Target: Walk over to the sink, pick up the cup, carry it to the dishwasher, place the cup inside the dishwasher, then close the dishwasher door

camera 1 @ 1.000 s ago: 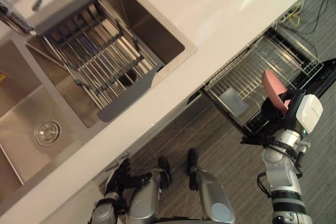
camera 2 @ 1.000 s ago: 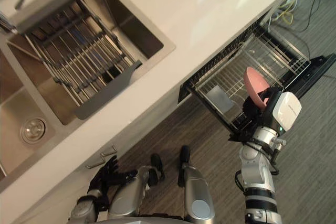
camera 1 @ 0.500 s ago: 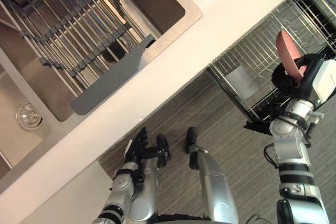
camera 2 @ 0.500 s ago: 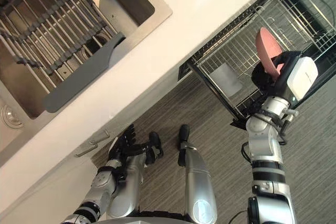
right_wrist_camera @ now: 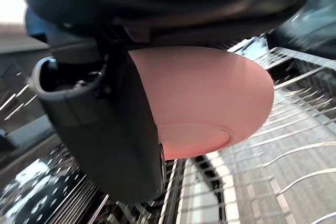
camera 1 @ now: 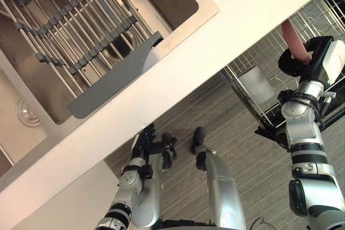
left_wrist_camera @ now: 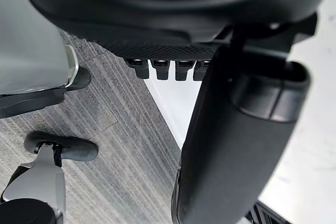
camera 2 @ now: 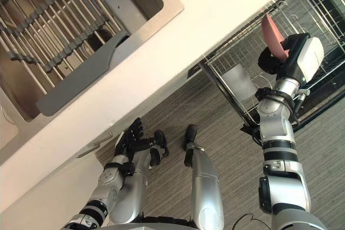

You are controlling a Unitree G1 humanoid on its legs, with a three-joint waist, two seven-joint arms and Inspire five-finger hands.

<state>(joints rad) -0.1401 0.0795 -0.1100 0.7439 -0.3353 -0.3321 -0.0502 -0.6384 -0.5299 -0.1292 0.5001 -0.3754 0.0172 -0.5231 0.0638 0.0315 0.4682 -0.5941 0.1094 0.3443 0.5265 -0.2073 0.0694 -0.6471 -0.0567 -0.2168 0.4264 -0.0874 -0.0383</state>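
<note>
The pink, smooth, rounded cup (right_wrist_camera: 205,103) is clasped in the dark right hand (camera 2: 272,60), whose thumb and fingers curl round its wall. It is held tilted above the dishwasher's pulled-out wire rack (camera 2: 242,52). Let go from here, it would likely settle on the wires of the rack. The white counter edge (camera 1: 242,20) overhangs the rack's inner end, so the open room for lowering lies toward the rack's front. The left hand (camera 1: 144,141) hangs well away from the rack, fingers loose and empty.
</note>
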